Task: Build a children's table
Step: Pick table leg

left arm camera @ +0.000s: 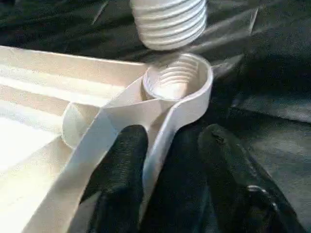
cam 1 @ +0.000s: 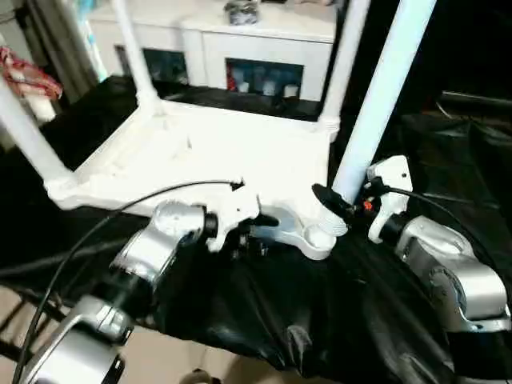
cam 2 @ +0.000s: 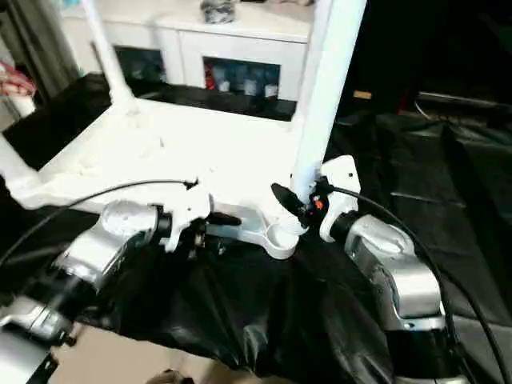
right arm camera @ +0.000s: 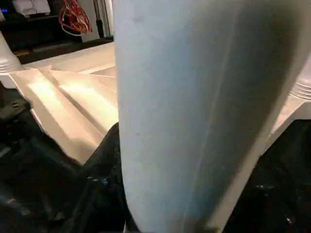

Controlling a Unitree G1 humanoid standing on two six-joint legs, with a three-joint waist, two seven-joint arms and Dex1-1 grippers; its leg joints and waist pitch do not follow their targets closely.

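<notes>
Left eye view has the tabletop [cam 1: 200,152] lying upside down on a black cloth [cam 1: 336,312], ribbed underside up, and three legs [cam 1: 136,56] are already standing in their corner sockets, two at the far corners and one at the near left. So I'd call it about three quarters done. What's left is the fourth leg [cam 1: 384,88]: the right gripper [cam 1: 344,204] has its fingers clamped around the tube low down, holding it nearly upright, a bit tilted. Left wrist view shows its threaded end [left arm camera: 169,22] hanging just above the last socket [left arm camera: 177,80], not yet in, pretty much lined up. The left gripper [left arm camera: 170,165] pinches the tabletop's rim near that corner, one finger on each side of the wall, steadying it I guess. Behind it all sits a white cabinet [cam 1: 256,40]. The leg still has to go down and get screwed in.
</notes>
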